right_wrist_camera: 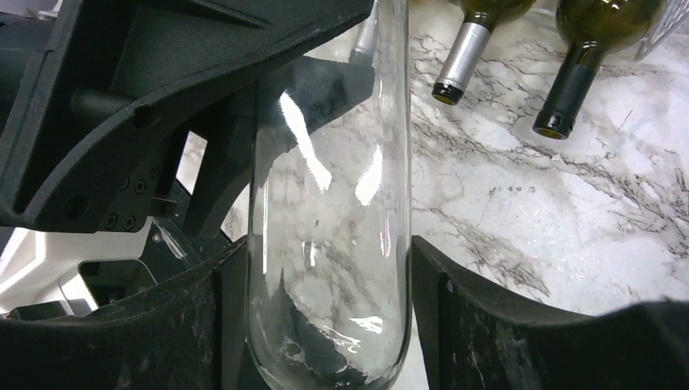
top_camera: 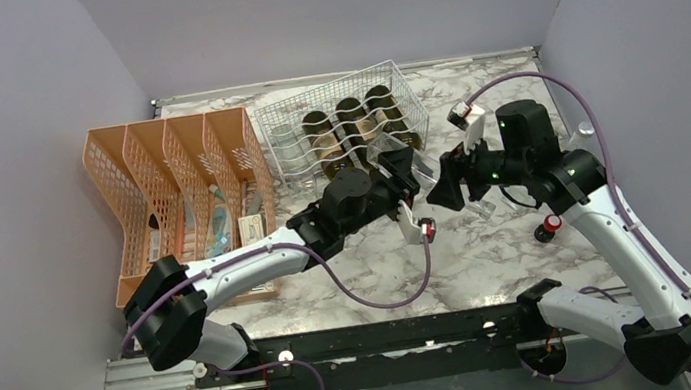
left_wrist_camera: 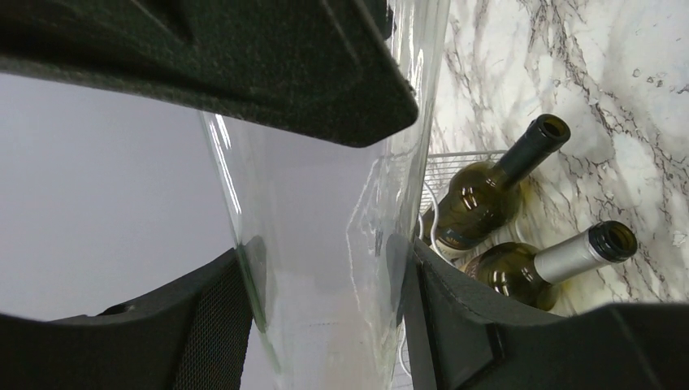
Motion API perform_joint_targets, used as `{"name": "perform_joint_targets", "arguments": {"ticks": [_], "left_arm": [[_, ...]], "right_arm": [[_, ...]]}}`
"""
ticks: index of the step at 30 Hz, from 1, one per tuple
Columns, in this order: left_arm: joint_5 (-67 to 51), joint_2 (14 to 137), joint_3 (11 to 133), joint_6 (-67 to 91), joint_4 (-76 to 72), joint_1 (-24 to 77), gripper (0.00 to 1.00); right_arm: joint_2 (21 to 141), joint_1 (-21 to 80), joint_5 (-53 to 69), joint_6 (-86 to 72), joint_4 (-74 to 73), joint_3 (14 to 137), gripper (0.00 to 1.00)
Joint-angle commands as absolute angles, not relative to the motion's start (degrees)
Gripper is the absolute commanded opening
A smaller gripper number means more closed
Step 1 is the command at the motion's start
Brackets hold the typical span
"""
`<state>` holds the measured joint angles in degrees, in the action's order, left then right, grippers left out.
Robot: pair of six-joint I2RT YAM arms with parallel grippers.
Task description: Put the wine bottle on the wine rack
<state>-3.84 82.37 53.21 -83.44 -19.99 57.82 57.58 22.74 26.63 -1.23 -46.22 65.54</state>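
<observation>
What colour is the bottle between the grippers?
The bottle is clear, colourless glass; best seen in the right wrist view.

Pretty obviously a robot lab test cell, not anyone's home. Plain grey-lilac walls (top_camera: 9, 118) box in a small marble-look table (top_camera: 491, 256) on three sides. My left arm (top_camera: 249, 260) and right arm (top_camera: 635, 238) are bolted to a black metal rail (top_camera: 390, 335) at its near edge, with purple cables (top_camera: 386, 303) hanging loose. The stuff on it reads as props: an orange mesh file organiser (top_camera: 133, 183) just beside a white wire wine rack (top_camera: 329, 96) with bottles (top_camera: 350, 119) in it.
</observation>
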Motion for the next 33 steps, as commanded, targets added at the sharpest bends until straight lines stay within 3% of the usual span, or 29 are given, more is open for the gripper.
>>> {"name": "perform_joint_targets", "arguments": {"ticks": [1, 5, 10, 11, 13, 15, 16, 17, 26, 33], "left_arm": [[-4.4, 82.3, 58.5, -80.2, -18.8, 57.4, 0.0], [-4.3, 83.0, 61.3, -78.8, -13.2, 57.3, 0.0], [-4.3, 83.0, 61.2, -77.1, -13.2, 57.3, 0.0], [-4.4, 82.9, 61.1, -76.4, -13.5, 57.3, 0.07], [-4.3, 82.5, 60.0, -75.2, -15.3, 57.2, 0.36], [-4.4, 81.9, 58.4, -73.6, -18.2, 57.3, 0.62], [-4.9, 81.5, 58.0, -72.8, -18.7, 57.3, 0.93], [-5.2, 81.2, 57.8, -72.0, -18.7, 57.3, 0.98], [-6.6, 77.5, 54.5, -61.6, -19.3, 57.3, 0.99], [7.7, 73.7, 54.9, -35.2, -23.1, 57.3, 0.99]], "right_arm": [[57.7, 22.8, 27.7, -1.1, -45.3, 64.8, 0.69], [57.7, 22.8, 27.0, -1.3, -45.0, 64.8, 0.62], [56.9, 22.8, 24.8, -2.2, -43.5, 65.3, 0.19], [56.7, 22.8, 24.3, -2.4, -43.1, 65.5, 0.12], [56.1, 22.8, 23.4, -2.9, -42.0, 65.7, 0.03], [55.5, 22.7, 22.0, -3.9, -40.7, 65.8, 0.01], [55.0, 22.8, 21.1, -4.4, -40.1, 66.0, 0.01], [54.5, 22.8, 19.8, -5.0, -39.2, 66.1, 0.01], [53.5, 22.7, 10.4, -11.0, -31.5, 65.9, 0.01], [56.9, 22.7, 7.9, -14.8, -22.8, 64.2, 0.01]]}}
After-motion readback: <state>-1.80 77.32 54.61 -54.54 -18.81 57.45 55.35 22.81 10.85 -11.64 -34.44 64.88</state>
